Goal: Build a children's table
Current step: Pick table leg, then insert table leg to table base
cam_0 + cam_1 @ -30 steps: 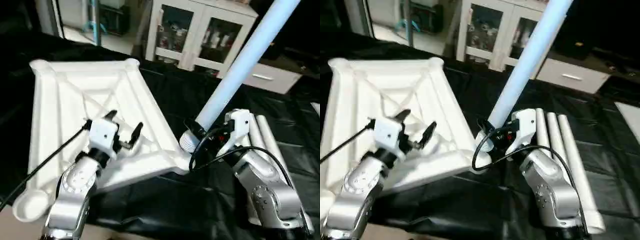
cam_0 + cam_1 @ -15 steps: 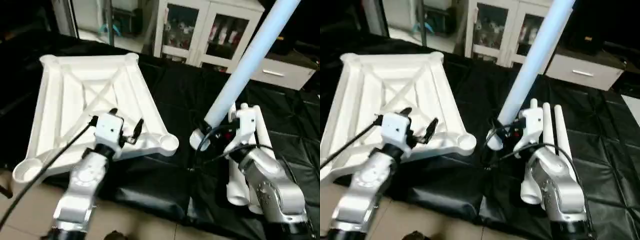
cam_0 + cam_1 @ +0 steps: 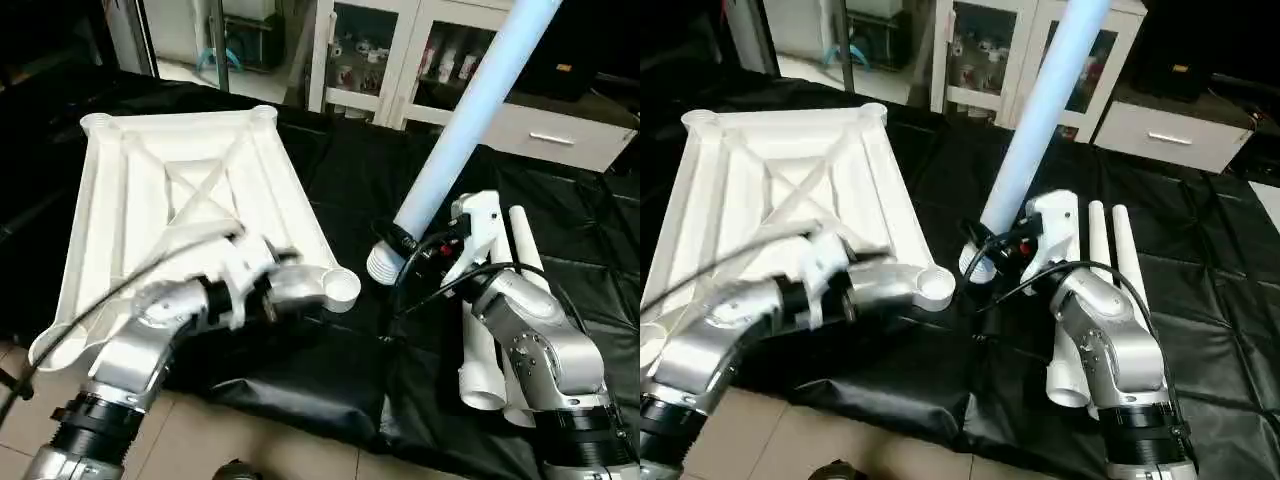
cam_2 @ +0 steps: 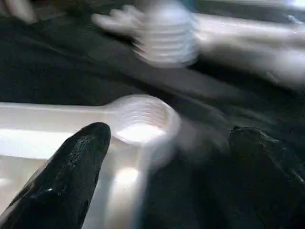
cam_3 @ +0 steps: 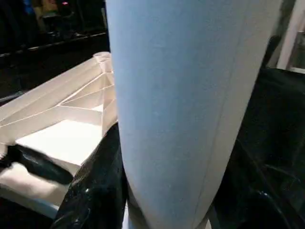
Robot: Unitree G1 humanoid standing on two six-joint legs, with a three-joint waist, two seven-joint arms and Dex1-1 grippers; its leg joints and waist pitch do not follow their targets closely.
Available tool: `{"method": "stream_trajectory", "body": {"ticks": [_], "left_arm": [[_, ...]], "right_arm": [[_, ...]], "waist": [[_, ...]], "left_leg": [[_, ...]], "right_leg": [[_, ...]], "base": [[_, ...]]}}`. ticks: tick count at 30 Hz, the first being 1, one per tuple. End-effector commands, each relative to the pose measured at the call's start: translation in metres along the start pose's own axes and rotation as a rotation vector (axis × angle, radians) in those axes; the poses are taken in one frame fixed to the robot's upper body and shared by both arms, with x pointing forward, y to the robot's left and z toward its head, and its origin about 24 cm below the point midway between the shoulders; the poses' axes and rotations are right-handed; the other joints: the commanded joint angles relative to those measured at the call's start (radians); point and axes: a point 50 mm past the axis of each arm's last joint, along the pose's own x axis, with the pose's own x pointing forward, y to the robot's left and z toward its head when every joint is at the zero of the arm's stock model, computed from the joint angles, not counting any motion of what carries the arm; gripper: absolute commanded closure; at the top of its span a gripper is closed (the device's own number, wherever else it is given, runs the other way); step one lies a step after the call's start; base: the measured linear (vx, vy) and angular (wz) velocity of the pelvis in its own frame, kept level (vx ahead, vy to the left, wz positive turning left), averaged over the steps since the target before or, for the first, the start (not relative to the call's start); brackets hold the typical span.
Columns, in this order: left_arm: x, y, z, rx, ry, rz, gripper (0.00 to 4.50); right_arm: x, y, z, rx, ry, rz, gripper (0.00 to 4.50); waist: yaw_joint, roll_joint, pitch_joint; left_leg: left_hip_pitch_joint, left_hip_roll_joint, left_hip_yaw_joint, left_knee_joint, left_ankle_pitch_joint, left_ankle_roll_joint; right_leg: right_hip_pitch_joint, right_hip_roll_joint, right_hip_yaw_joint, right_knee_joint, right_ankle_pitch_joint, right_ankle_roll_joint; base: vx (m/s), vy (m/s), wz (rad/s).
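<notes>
The children's table lies in parts on the black cover. Its white tabletop (image 3: 170,190) rests underside up, with ribs and X-brace showing. The tabletop's near right corner socket (image 3: 341,287) faces up. My left gripper (image 4: 167,157) is low beside that socket, open, with the socket (image 4: 140,119) between its black fingers (image 4: 66,176). It holds nothing. My right gripper (image 3: 420,255) is shut on a long white leg (image 3: 470,120), which leans up and away. The leg's threaded end (image 3: 383,265) hangs just right of the socket. More legs (image 3: 483,350) lie flat under my right arm.
The black-covered worktable (image 3: 350,180) ends at a near edge with tan floor (image 3: 250,440) below. A glass-door cabinet (image 3: 400,60) and a white drawer unit (image 3: 560,135) stand behind the table. A black cable (image 3: 440,290) loops around my right wrist.
The camera has shifted. My left gripper has swung down and right to the near right corner socket and is blurred with motion. The right gripper has kept hold of the leg.
</notes>
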Motion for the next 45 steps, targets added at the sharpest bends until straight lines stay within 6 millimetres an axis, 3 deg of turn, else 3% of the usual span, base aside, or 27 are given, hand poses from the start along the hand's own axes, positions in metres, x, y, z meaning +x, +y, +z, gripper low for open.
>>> {"method": "stream_trajectory", "body": {"ticks": [1,5,10,11,18,31,40,42,45], "left_arm": [[0.001,0.003,0.001,0.010,0.049,-0.048,0.04],[0.001,0.009,-0.002,0.003,0.106,-0.066,0.04],[0.002,0.028,-0.006,0.021,0.164,0.067,0.04],[0.002,0.030,-0.007,0.013,0.169,0.078,0.30],[0.000,0.037,-0.006,-0.008,0.220,0.086,0.82],[-0.008,0.030,-0.012,-0.016,0.337,-0.002,1.70],[-0.011,0.028,-0.018,-0.055,0.408,-0.009,2.54],[-0.011,0.027,-0.019,-0.058,0.420,-0.017,2.54],[-0.011,0.026,-0.020,-0.066,0.440,-0.026,2.92]], "right_arm": [[0.000,-0.001,0.008,-0.016,-0.009,0.045,2.64],[-0.002,-0.001,0.007,-0.016,0.012,0.079,2.64],[-0.003,-0.002,0.011,-0.023,0.009,0.081,2.64],[-0.003,-0.002,0.011,-0.024,0.009,0.084,2.64],[-0.003,-0.001,0.011,-0.036,0.019,0.100,2.64],[0.000,-0.001,0.012,-0.041,0.027,0.113,2.64],[0.002,0.001,0.012,-0.041,0.029,0.123,2.64],[0.003,0.001,0.012,-0.036,0.029,0.128,2.64],[0.005,0.004,0.011,-0.031,0.034,0.144,2.64]], "waist": [[0.001,0.014,-0.069],[-0.001,0.012,-0.065],[0.000,0.013,-0.066],[0.000,0.011,-0.067],[0.000,0.010,-0.068],[0.000,0.009,-0.067],[-0.001,0.010,-0.065],[-0.001,0.013,-0.066],[-0.001,0.015,-0.067]], "left_leg": [[0.028,0.041,-0.013,-0.070,-0.158,-0.025],[0.031,0.045,-0.013,-0.074,-0.201,-0.029],[0.030,0.045,-0.014,-0.072,-0.196,-0.031],[0.030,0.045,-0.014,-0.072,-0.192,-0.032],[0.029,0.046,-0.013,-0.070,-0.176,-0.025],[0.029,0.046,-0.012,-0.070,-0.168,-0.018],[0.030,0.046,-0.013,-0.073,-0.193,-0.028],[0.030,0.046,-0.013,-0.071,-0.181,-0.026],[0.030,0.045,-0.014,-0.071,-0.179,-0.026]], "right_leg": [[0.037,-0.084,0.049,-0.064,0.050,-0.173],[0.037,-0.088,0.050,-0.074,-0.038,-0.170],[0.037,-0.090,0.051,-0.074,-0.047,-0.166],[0.038,-0.090,0.051,-0.073,-0.041,-0.170],[0.038,-0.090,0.050,-0.070,-0.017,-0.185],[0.036,-0.091,0.050,-0.069,-0.026,-0.193],[0.035,-0.091,0.050,-0.074,-0.076,-0.185],[0.035,-0.090,0.050,-0.072,-0.060,-0.188],[0.036,-0.089,0.050,-0.069,-0.038,-0.193]], "base": [[0.000,0.000,0.00],[0.000,0.000,0.00],[0.000,0.000,0.00],[0.000,0.000,0.00],[0.000,0.000,0.00],[0.000,0.000,0.00],[0.000,0.000,0.00],[0.000,0.000,0.00],[0.000,0.000,0.00]]}}
